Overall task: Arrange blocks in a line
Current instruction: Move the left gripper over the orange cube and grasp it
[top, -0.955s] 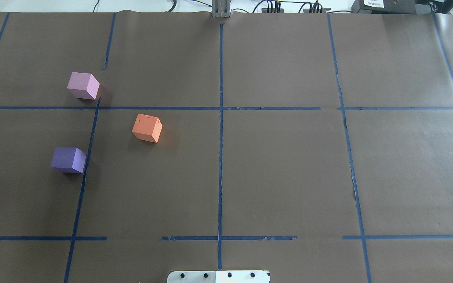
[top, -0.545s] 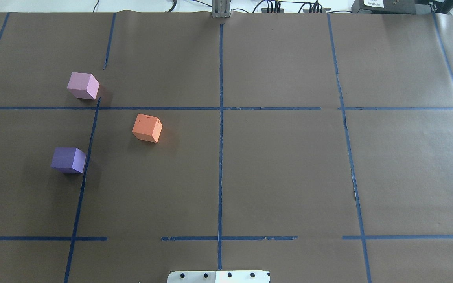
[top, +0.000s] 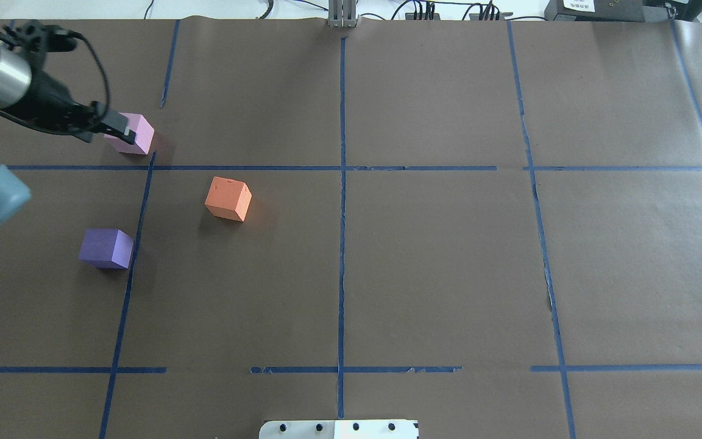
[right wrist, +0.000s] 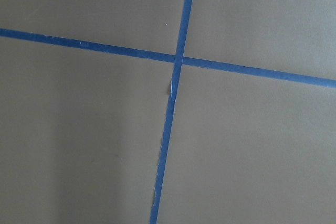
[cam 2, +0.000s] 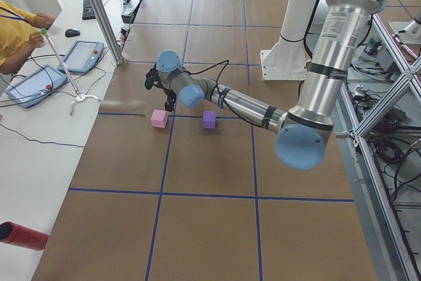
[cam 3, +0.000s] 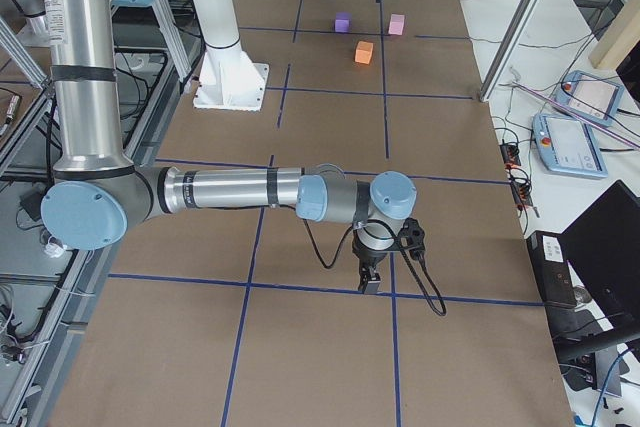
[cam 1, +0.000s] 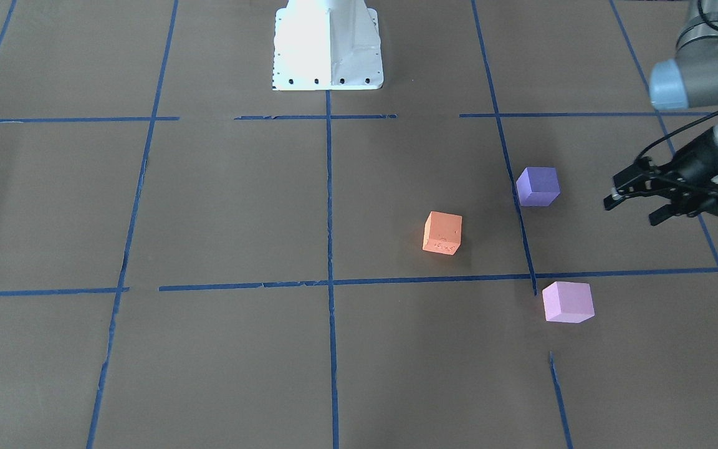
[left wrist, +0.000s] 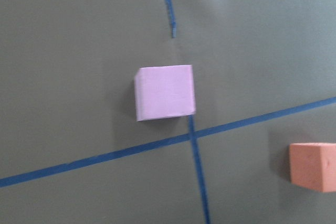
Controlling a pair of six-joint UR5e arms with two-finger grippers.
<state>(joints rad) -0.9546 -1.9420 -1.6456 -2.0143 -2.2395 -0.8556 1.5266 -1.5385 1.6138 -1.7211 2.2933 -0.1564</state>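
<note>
Three cubes lie apart on the brown table. The pale pink-lilac block (top: 139,139) is at the far left, the orange block (top: 228,198) nearer the middle, the dark violet-purple block (top: 106,248) closest to me. They also show in the front view: pink (cam 1: 568,302), orange (cam 1: 442,232), purple (cam 1: 538,186). My left gripper (cam 1: 632,212) hangs open and empty above the table, beside the pink block in the overhead view (top: 107,129). The left wrist view looks down on the pink block (left wrist: 165,92). My right gripper (cam 3: 370,282) is far off near the table's right end; it is empty, but I cannot tell whether it is open or closed.
Blue tape lines (top: 342,201) form a grid on the brown paper. The white robot base (cam 1: 326,43) stands at the near edge. An operators' bench with tablets (cam 2: 39,83) and a metal post (cam 2: 99,11) lie beyond the far edge.
My left arm has come into the overhead view from the left, with its gripper now near the pink block. The three blocks have not moved.
</note>
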